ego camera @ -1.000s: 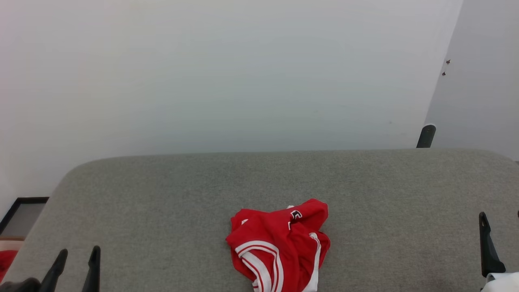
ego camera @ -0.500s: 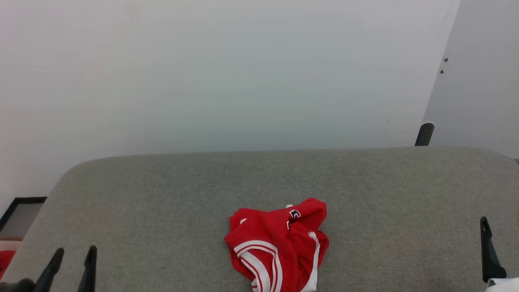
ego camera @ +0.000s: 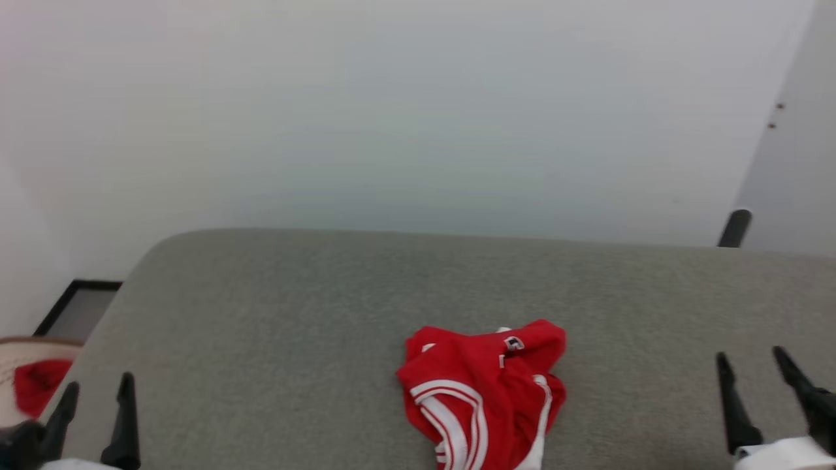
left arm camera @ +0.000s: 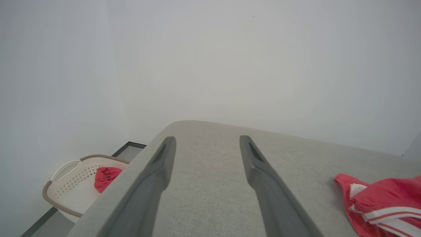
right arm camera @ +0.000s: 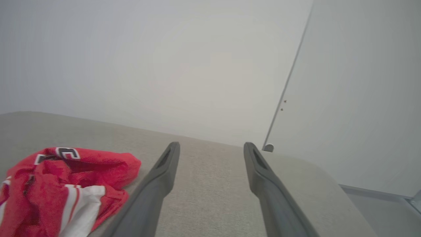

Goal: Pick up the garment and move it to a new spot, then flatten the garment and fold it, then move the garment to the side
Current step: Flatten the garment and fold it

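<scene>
Nearest the robot, the left pincer (ego camera: 96, 385) is hanging well to the left of the garment (ego camera: 483, 391) and the right pincer (ego camera: 750, 356) well to its right, both spread wide and gripping nothing. The garment is lying crumpled on the grey bench (ego camera: 294, 313), long axis running near to far, striped trim nearest, and a black letter (right arm camera: 67, 153) resembling a C is facing the wall (ego camera: 392, 130). Far left of the garment, a pale basket (left arm camera: 72, 184) is holding a red cloth (left arm camera: 105, 176).
</scene>
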You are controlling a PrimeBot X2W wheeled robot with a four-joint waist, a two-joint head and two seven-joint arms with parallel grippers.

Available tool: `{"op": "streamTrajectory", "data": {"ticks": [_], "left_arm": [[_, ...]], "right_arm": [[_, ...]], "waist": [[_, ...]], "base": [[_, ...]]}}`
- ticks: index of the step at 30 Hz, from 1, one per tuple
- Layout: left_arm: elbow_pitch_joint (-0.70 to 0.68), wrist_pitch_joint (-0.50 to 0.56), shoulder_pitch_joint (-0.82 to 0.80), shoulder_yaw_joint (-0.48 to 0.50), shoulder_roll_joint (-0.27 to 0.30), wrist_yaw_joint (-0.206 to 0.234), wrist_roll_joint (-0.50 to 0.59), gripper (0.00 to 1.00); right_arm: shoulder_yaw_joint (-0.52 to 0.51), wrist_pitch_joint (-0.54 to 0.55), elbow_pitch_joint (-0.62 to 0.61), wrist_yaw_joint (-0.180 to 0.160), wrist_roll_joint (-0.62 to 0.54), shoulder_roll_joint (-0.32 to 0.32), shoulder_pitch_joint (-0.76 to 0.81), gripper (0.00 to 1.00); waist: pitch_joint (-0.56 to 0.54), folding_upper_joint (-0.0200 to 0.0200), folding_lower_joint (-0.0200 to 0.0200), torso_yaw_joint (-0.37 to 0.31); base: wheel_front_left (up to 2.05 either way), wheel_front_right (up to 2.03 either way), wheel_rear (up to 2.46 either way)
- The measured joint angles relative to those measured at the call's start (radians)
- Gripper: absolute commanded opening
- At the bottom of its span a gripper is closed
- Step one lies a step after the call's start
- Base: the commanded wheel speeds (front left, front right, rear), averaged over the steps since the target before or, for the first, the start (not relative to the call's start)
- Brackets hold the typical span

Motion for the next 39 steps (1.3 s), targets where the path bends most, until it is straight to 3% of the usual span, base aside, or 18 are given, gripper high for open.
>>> {"op": "streamTrajectory", "data": {"ticks": [9,23,35,36,37,38,39], "left_arm": [[0.006,0.034,-0.071,-0.040,-0.032,0.049,0.026,1.00],[0.018,0.062,-0.156,-0.123,-0.087,0.034,0.042,1.00],[0.061,0.043,-0.219,-0.151,-0.123,0.003,0.042,1.00],[0.063,0.041,-0.220,-0.151,-0.124,0.003,0.038,1.00],[0.064,0.040,-0.221,-0.151,-0.126,0.003,0.035,1.00],[0.067,0.040,-0.222,-0.151,-0.126,0.000,0.035,1.00],[0.068,0.037,-0.223,-0.151,-0.126,0.000,0.035,1.00]], "right_arm": [[0.157,0.170,-0.015,0.000,0.119,-0.033,-0.042,1.00],[0.251,0.589,-0.012,0.000,0.249,-0.103,-0.054,1.00],[0.259,0.641,0.061,0.000,0.237,-0.098,-0.082,1.00],[0.264,0.638,0.069,0.000,0.237,-0.098,-0.088,0.52],[0.265,0.633,0.078,0.000,0.235,-0.098,-0.095,0.14],[0.264,0.624,0.084,0.000,0.231,-0.098,-0.104,0.00],[0.264,0.618,0.090,0.000,0.231,-0.098,-0.111,0.00]], "waist": [[0.017,0.0000,0.0000,0.133],[0.079,0.0000,0.0000,0.303],[0.169,0.0000,0.0000,0.347],[0.173,0.0000,0.0000,0.349],[0.177,0.0000,0.0000,0.351],[0.180,0.0000,0.0000,0.352],[0.182,0.0000,0.0000,0.353]], "base": [[0.00,0.00,0.00],[0.00,0.00,0.00],[0.00,0.00,0.00],[0.00,0.00,0.00],[0.00,0.00,0.00],[0.00,0.00,0.00],[0.00,0.00,0.00]]}}
